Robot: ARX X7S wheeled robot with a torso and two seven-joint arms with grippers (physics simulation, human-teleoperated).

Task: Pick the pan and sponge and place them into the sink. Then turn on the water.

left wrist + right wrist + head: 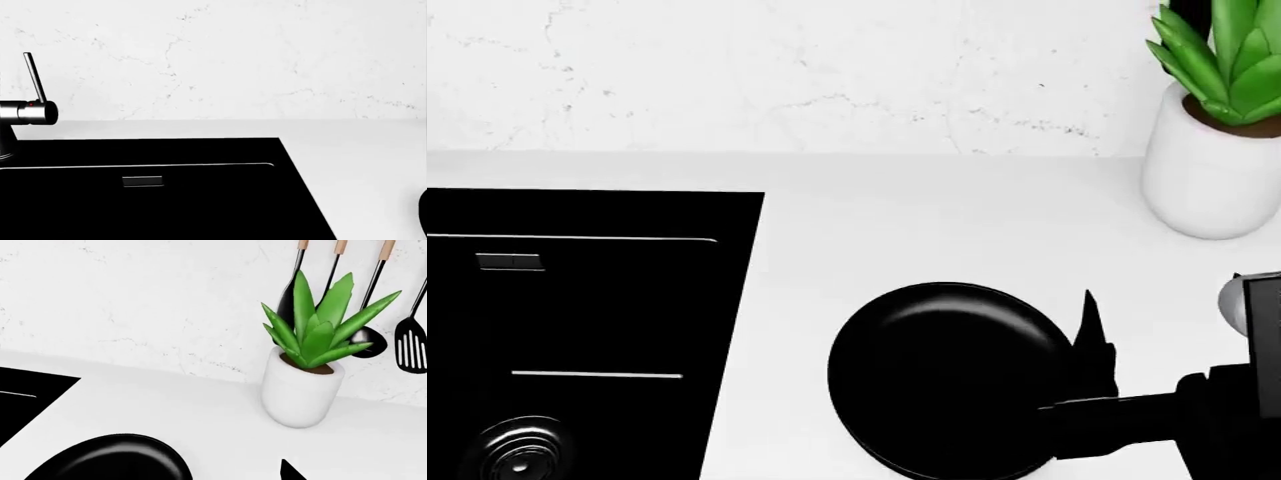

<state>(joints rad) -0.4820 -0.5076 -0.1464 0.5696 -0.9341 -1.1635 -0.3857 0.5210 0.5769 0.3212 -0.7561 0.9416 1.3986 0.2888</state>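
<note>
The glossy black pan (941, 380) lies on the white counter to the right of the black sink (627, 210), and it shows again in the right wrist view (113, 462). Its handle is hidden. My right gripper (1052, 325) sits at the pan's right rim and looks open. One pointed fingertip (1088, 310) stands clear on the counter side, also seen from the wrist (288, 471), while the other is lost against the black pan. The left wrist view looks over the sink (200, 150), where no left finger can be made out. The sponge is out of view.
A steel faucet (27, 111) with a thin upright lever (35, 75) stands behind the sink. A drain (521, 450) and an overflow slot (510, 262) mark the basin. A white potted plant (1214, 150) stands at the back right, with hanging utensils (410, 340) on the wall.
</note>
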